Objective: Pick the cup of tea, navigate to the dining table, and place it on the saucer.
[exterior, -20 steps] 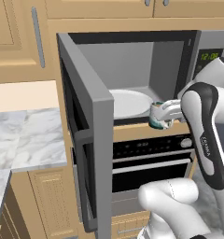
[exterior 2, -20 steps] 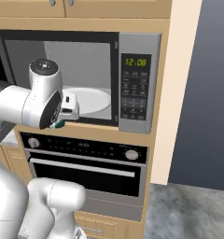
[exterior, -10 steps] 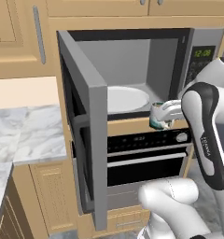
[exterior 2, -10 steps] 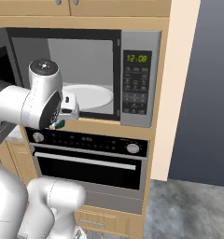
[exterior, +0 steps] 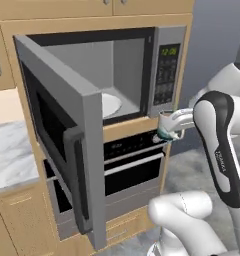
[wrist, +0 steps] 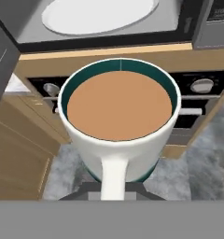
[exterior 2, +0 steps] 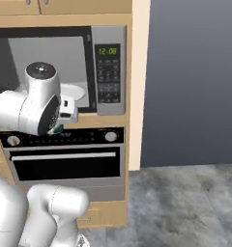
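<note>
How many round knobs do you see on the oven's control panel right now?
2. On the black oven control panel, one round silver knob sits at its left end and the other toward its right end. The white arm covers part of the panel, so more may be hidden.

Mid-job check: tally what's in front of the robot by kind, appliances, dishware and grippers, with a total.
Appliances: 2, the open microwave and the oven below it.
Dishware: 2, the cup of tea and the white plate inside the microwave.
Grippers: 1, the gripper, shut on the cup of tea.
Total: 5
</note>
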Robot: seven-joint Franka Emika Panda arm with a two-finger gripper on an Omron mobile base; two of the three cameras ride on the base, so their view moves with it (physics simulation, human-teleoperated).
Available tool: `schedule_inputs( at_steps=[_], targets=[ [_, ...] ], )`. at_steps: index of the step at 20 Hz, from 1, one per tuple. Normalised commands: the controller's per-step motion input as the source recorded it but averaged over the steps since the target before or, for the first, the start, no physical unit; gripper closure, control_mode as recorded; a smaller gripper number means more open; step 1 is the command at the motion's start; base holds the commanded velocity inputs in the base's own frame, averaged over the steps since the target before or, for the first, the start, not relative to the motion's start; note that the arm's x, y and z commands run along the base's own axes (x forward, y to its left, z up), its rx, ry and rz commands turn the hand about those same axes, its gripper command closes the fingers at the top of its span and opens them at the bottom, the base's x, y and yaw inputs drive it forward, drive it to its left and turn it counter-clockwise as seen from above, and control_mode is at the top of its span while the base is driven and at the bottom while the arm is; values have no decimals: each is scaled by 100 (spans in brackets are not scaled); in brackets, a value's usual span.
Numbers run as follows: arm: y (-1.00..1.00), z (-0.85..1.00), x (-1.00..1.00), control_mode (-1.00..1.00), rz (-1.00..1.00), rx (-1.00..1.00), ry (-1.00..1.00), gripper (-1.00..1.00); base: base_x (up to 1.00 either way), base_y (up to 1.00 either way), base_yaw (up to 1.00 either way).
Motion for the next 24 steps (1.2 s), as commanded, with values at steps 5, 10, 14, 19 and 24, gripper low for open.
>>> schedule_inputs(
  at_steps=[5,10,14,19,24],
  targets=[
    [0,0,0,100,0,0,0,100,0,7,-90],
    [0,0,0,100,0,0,0,100,0,21,-97],
    [0,0,0,100,0,0,0,100,0,21,-98],
    [0,0,0,100,0,0,0,100,0,15,-100],
    [0,0,0,100,0,0,0,100,0,13,-100]
  ],
)
